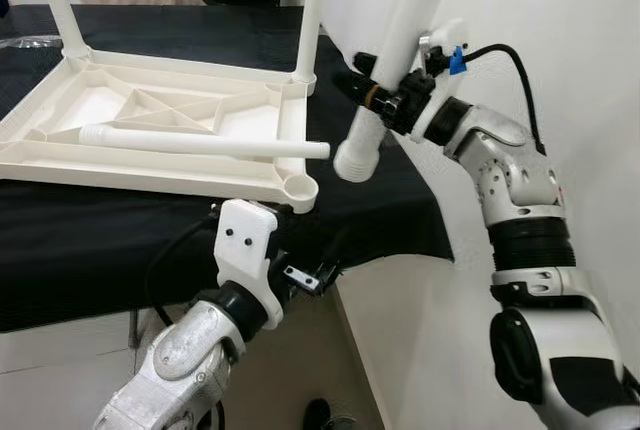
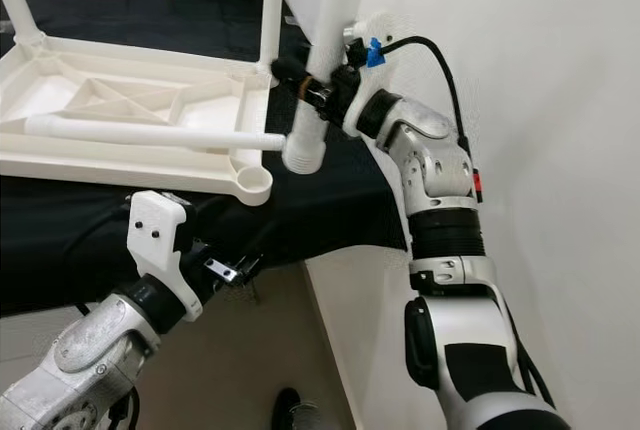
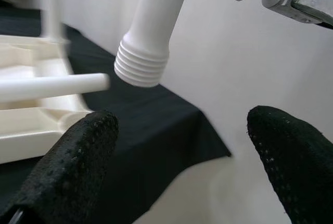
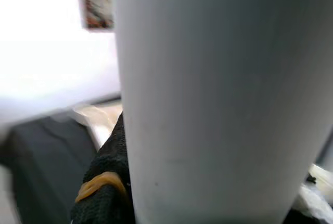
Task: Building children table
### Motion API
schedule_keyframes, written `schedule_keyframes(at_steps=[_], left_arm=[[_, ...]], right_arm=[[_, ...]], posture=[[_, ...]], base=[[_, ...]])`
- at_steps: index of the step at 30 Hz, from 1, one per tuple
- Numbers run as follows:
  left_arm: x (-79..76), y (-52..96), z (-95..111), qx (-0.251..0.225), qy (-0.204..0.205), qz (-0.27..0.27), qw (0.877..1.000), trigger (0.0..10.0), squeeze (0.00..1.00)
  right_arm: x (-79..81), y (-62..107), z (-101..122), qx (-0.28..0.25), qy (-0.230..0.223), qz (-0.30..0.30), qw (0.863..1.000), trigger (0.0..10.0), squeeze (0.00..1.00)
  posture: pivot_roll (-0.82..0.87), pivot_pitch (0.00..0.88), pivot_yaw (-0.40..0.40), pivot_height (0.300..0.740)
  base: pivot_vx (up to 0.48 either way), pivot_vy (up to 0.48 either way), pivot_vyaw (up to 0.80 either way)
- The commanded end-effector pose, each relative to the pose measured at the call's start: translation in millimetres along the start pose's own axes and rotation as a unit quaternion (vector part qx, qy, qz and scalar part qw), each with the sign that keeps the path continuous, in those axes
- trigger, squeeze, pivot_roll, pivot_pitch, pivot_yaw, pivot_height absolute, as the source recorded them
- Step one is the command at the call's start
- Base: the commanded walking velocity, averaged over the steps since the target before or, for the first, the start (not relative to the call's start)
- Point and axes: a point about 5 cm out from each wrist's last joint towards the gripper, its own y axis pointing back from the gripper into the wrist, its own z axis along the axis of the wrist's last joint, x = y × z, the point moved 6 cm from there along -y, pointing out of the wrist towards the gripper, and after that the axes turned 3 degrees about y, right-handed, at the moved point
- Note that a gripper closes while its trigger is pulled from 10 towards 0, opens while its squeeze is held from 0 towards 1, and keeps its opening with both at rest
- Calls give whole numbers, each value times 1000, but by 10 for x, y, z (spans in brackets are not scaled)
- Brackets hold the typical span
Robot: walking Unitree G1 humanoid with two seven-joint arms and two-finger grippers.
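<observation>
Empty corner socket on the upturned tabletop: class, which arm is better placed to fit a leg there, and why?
Right. Its gripper already holds a leg, threaded end down beside the socket. The left gripper is open, below the table edge.

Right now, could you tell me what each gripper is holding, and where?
The right gripper holds a white leg around its shaft, above the threaded end. The left gripper is open, holding nothing.

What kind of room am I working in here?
Probably a room in a home, used as an assembly spot: a black cloth covers the work surface beside a plain white wall, with the upturned white tabletop on it and the right gripper holding a leg.
</observation>
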Motion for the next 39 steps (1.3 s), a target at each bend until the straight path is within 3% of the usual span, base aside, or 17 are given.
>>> schedule_keyframes(at_steps=[1,7,19,22,23,24,25,26,28,30,32,35,37,38,39], left_arm=[[12,1,21,-5,-4,6,1000,10000,0],[71,-2,86,-17,1,20,1000,10000,0],[153,-5,172,-32,-5,37,999,10000,0],[148,-7,175,-32,-3,37,999,10000,0],[156,-9,189,-34,-7,41,999,10000,0],[161,-12,195,-34,-7,42,999,10000,0],[161,-12,195,-34,-7,42,999,10000,0],[190,-9,204,-36,-12,53,998,10000,0],[234,3,212,-40,-26,71,996,10000,0],[248,7,214,-41,-31,77,996,10000,0],[325,6,213,-46,-41,102,993,10000,0],[350,2,223,-48,-45,108,992,10000,0],[444,-6,288,-61,-57,135,987,10000,0],[475,-5,308,-65,-59,144,986,10000,0],[475,-5,308,-65,-59,144,986,10000,0]], right_arm=[[42,-26,20,-7,-2,16,1000,10000,0],[86,-52,-26,0,-1,29,1000,10000,0],[62,-21,-82,6,-3,31,1000,10000,0],[151,21,-134,7,-9,42,999,10000,0],[363,131,-291,28,-8,75,997,10000,0],[463,184,-368,41,-8,90,995,10000,0],[463,184,-368,41,-8,90,995,10000,0],[509,247,-541,68,13,64,996,10000,0],[485,314,-670,71,38,-2,997,10000,0],[491,352,-695,65,41,-25,997,10000,0],[445,470,-703,37,42,-126,990,10000,0],[416,510,-681,30,55,-159,985,10000,0],[352,643,-566,23,129,-231,964,10000,0],[320,707,-534,22,141,-262,954,10000,0],[320,707,-534,22,141,-262,954,10000,0]], posture=[[36,206,-136,740],[37,205,-135,740],[36,189,-134,740],[36,184,-138,740],[36,182,-140,740],[36,182,-140,740],[36,182,-140,740],[35,182,-135,740],[35,182,-135,740],[35,182,-135,740],[27,174,-126,740],[27,174,-126,740],[25,171,-128,740],[24,172,-130,740],[24,172,-130,740]], base=[[0,0,0],[0,0,0],[0,468,0],[0,452,0],[0,446,0],[0,446,0],[0,446,0],[0,0,0],[0,0,0],[0,0,0],[0,0,0],[0,0,0],[0,0,0],[0,0,0],[0,0,0]])
